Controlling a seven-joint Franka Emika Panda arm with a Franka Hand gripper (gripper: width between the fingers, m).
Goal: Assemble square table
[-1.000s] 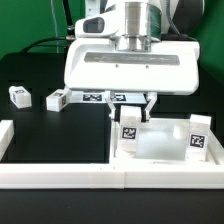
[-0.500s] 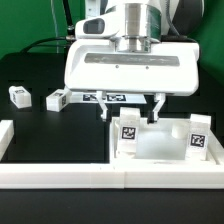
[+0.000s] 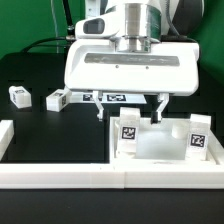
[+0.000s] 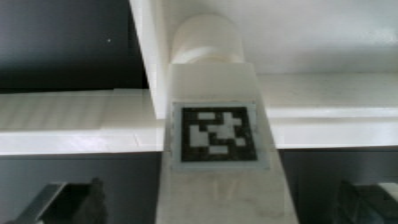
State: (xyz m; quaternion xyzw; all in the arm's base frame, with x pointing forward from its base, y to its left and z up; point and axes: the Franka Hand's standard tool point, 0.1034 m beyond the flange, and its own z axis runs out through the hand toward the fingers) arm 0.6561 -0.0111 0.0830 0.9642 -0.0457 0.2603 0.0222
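gripper (image 3: 128,106) jaws wide apart, straddling upright leg (image 3: 129,134) without touching it. leg stands in corner of tabletop (image 3: 160,152), exterior view's left side; second leg (image 3: 197,138) stands opposite. likely leg-fitting step. next: descend centred, clamp leg, twist it home.

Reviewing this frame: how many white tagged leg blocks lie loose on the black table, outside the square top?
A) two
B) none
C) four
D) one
A: one leg block and a second leg block lie on the black table toward the exterior view's left, while a third leg and a fourth leg stand on the square top.
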